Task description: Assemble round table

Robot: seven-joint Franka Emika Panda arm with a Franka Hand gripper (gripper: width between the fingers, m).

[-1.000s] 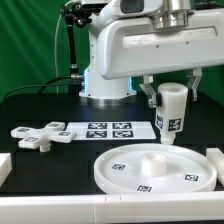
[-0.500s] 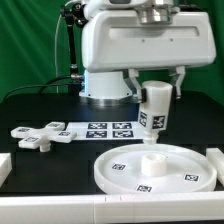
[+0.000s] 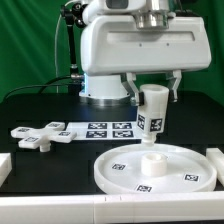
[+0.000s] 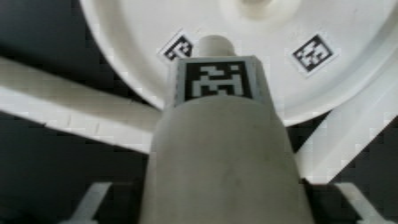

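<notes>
The large white round disc lies on the black table at the front, tags on its face, central hub raised. My gripper is shut on the short white cylindrical leg, holding it tilted just above the hub. In the wrist view the leg fills the middle, its tag facing the camera, with the disc and hub beyond its tip. The cross-shaped foot lies on the table at the exterior view's left.
The marker board lies flat behind the disc. White bars sit at the left edge, along the front and at the right edge. The robot base stands at the back.
My gripper has carried the leg toward the exterior view's left, over the disc, at about the same height.
</notes>
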